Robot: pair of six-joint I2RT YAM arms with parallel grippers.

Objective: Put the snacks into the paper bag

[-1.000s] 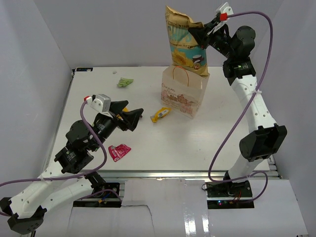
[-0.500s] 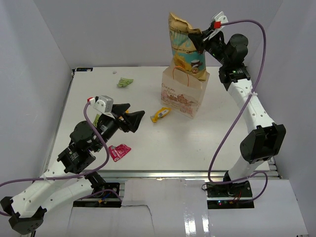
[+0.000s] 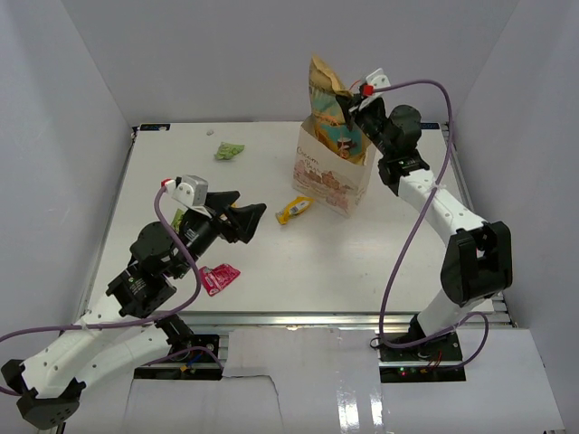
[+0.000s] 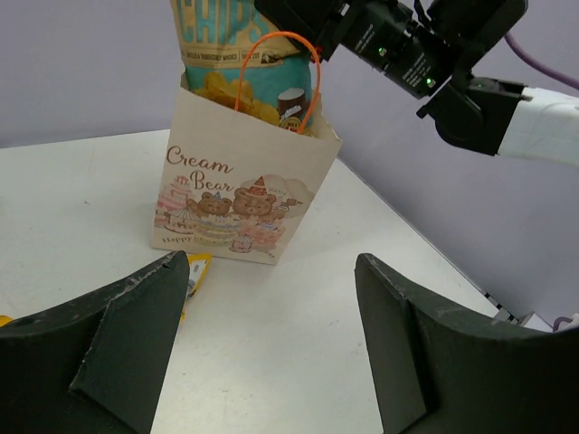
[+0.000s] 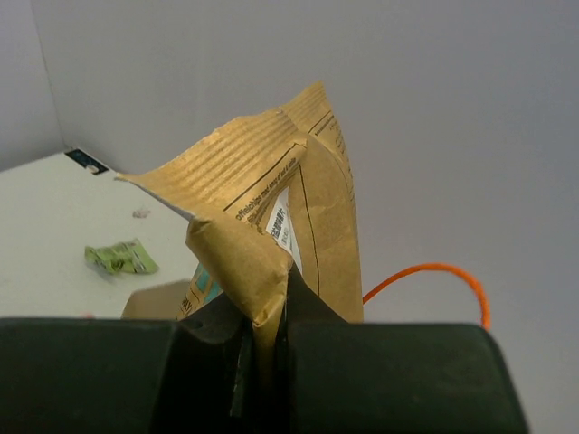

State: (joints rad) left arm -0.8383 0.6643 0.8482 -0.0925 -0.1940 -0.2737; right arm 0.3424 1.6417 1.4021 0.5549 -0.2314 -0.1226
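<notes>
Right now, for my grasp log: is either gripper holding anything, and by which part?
The right gripper pinches the chip bag by its crimped top edge; the left gripper is open and empty.

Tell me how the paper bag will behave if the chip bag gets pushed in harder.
Probably tippy: the paper bag stands upright, unsupported, on a small base, with the tall chip bag sticking well above its rim. Likely light and thin-walled, so it may slide or crumple rather than resist.
</notes>
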